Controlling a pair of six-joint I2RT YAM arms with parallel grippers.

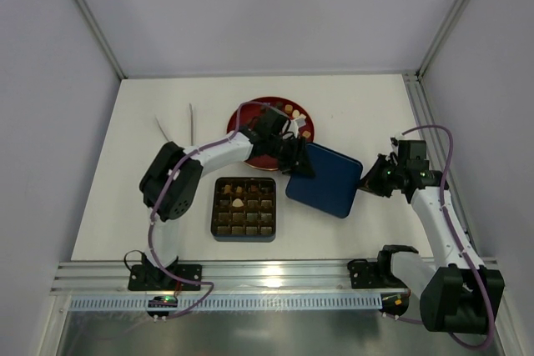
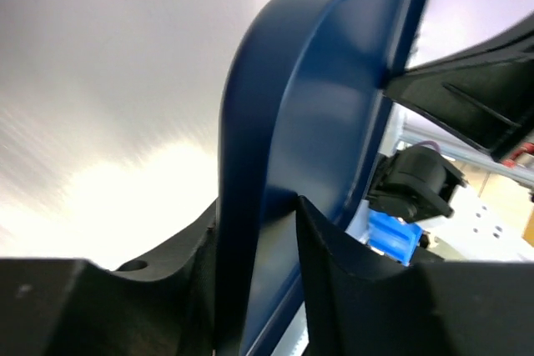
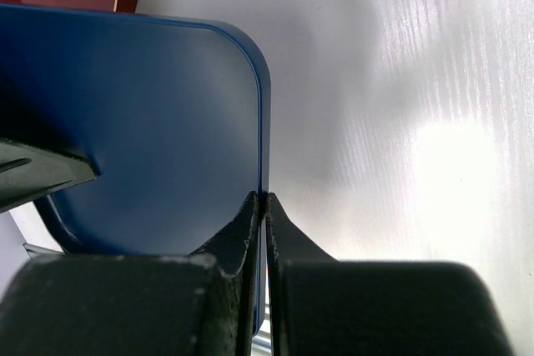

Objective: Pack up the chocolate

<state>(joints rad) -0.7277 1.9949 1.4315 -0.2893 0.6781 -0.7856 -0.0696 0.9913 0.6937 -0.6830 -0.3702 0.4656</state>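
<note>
Two sets of jaws were at the dark blue lid: left jaws still closing around one edge, right jaws clamped opposite, beside the chocolate in its compartmented box.

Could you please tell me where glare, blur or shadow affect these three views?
Top external: even light and sharp throughout. Left wrist: the table is streaked with blur and blown out by glare in the lower left, while the dark blue lid looks fairly crisp. Right wrist: a bright glare patch sits on the table to the right of the lid, with a soft grey shadow along the lid's edge.
</note>
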